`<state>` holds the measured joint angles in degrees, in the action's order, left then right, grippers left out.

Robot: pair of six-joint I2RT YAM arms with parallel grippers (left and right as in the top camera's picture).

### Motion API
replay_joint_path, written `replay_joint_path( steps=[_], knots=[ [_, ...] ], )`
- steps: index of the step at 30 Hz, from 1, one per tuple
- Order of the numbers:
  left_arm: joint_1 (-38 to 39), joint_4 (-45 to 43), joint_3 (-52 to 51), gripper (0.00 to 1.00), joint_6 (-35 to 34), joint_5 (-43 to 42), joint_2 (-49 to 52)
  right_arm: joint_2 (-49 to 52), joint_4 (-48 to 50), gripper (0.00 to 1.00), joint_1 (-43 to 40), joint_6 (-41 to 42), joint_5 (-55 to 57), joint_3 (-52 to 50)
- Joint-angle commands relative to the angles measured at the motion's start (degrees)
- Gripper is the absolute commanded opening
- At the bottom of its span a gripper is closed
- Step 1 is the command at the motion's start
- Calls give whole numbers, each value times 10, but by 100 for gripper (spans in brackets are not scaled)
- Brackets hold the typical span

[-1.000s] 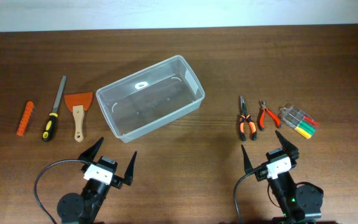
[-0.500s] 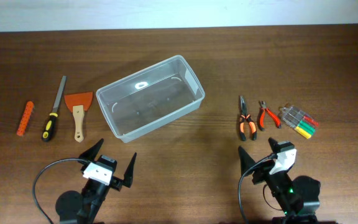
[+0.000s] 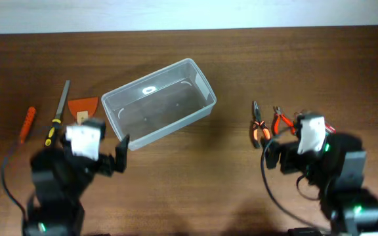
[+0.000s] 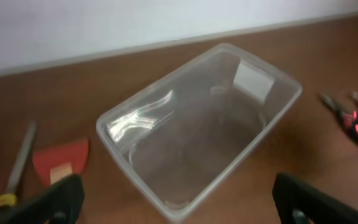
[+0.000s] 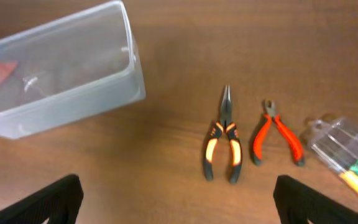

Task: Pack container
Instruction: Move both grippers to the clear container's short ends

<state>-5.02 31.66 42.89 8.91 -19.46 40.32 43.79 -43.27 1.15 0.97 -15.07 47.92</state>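
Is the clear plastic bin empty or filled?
Empty: the container shows only its bare floor; the long-nose pliers lie outside it.

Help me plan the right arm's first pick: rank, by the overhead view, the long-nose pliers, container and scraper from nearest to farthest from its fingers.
1. Long-nose pliers: just left of the right fingers.
2. Container: table centre.
3. Scraper: far left side.
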Motion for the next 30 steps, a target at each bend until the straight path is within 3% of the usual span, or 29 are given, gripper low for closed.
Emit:
replay_joint_path(
  steps=[1, 6, 9, 11, 12, 15, 16, 18, 20, 21, 26, 30],
  knots=[
    [-4, 65, 126, 99, -5, 8, 104, 71, -50, 98, -2, -29, -1, 113],
    [-4, 161, 278, 99, -7, 0, 207, 148, -122, 99, 0, 12, -117, 214],
    [-4, 177, 309, 99, -7, -32, 229, 171, -111, 97, 0, 12, -184, 221],
    [-4, 177, 311, 99, -7, -53, 231, 190, -99, 70, 0, 30, -202, 221],
    [-4, 178, 311, 99, -7, -58, 231, 198, -98, 64, 0, 49, -195, 221],
    [-4, 184, 311, 99, -7, -60, 231, 231, -99, 59, 1, 114, -149, 221],
    [-4, 188, 311, 89, -7, -49, 234, 245, -98, 57, 5, 118, -139, 221],
    [-4, 199, 311, 41, -7, -37, 238, 269, -91, 49, 16, 118, -136, 221],
    [-4, 217, 311, 7, -7, -20, 250, 296, -77, 35, 38, 117, -136, 221],
    [-4, 228, 311, 2, -7, -11, 258, 311, -67, 31, 52, 115, -136, 221],
    [2, 272, 311, 2, -7, -2, 310, 378, -1, 4, 126, 115, -92, 222],
    [49, 302, 311, 2, -4, -2, 347, 423, 70, 4, 163, 115, -82, 222]
  ],
)
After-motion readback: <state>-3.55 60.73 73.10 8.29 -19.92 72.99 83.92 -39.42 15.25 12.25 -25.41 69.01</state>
